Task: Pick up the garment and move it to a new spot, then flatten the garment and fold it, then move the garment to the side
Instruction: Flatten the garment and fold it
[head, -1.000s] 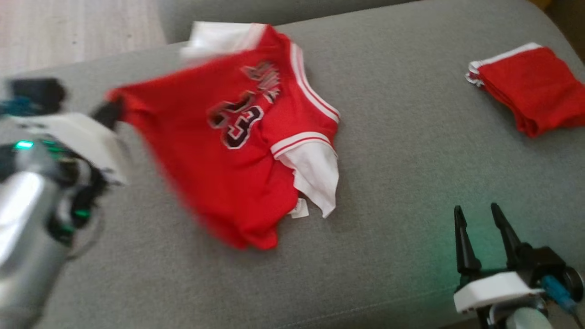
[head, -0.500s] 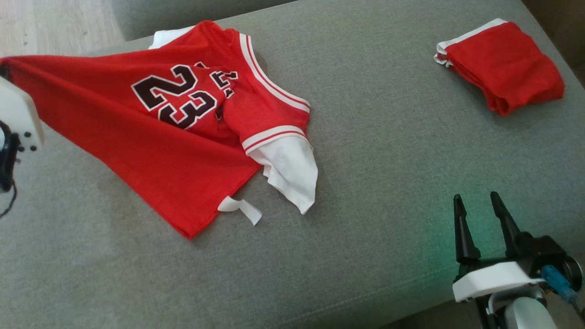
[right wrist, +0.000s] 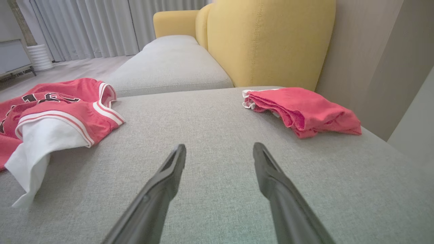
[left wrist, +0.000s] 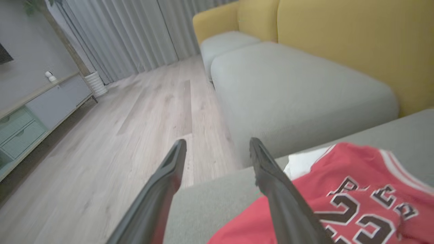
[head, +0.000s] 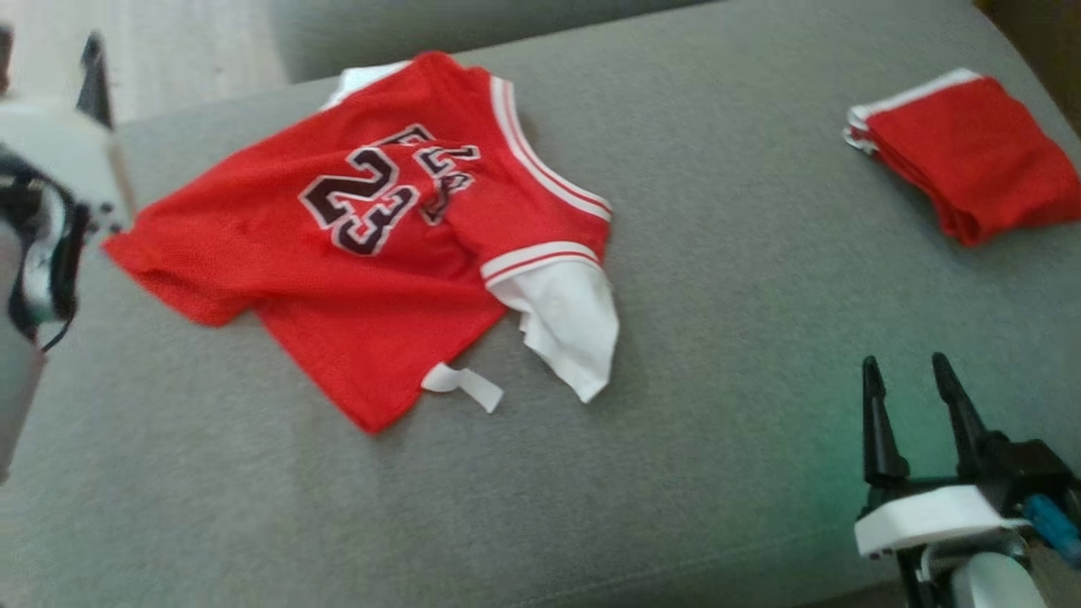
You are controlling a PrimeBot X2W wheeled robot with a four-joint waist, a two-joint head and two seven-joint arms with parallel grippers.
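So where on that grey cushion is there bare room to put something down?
Bare cushion lies between the jersey and the folded red garment, and along the near edge up to the right gripper. Crowded: the left, where the jersey sprawls beside the left gripper.

The red basketball jersey [head: 372, 287], its black 23 facing up, white-trimmed with white sleeves, lies rumpled on the grey sofa cushion [head: 718, 355], bunched in a fold beside the number.

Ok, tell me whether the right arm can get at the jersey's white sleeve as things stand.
Probably yes. The right pincer stands open with nothing in it, and only bare grey cushion lies between it and the white sleeve. The folded red garment lies off to the side.
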